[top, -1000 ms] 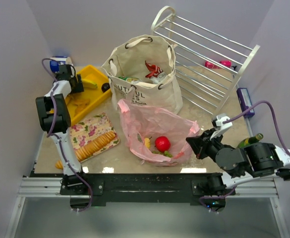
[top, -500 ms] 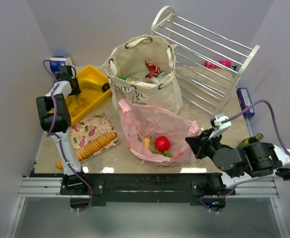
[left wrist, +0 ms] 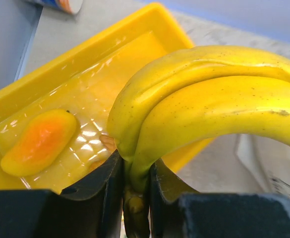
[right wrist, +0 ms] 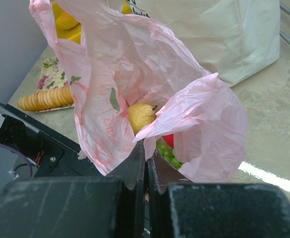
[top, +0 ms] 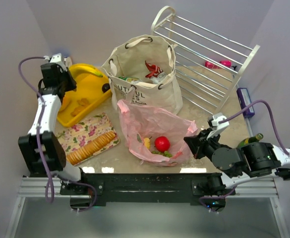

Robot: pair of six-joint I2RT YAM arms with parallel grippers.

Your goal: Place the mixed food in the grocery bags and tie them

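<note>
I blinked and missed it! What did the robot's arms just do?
The left tool closed on the banana bunch in the yellow tray and lifted it up. The right tool stays pinched on the pink bag. The canvas tote hasn't moved.

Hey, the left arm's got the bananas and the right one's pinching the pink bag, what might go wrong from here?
1. The left claw grips the bananas only at the stem end, so the bunch may swing or slip out above the yellow tray.
2. The right claw pinches just a thin fold of the pink bag; the film could slip free or tear, and the mouth might sag over the pear.
</note>
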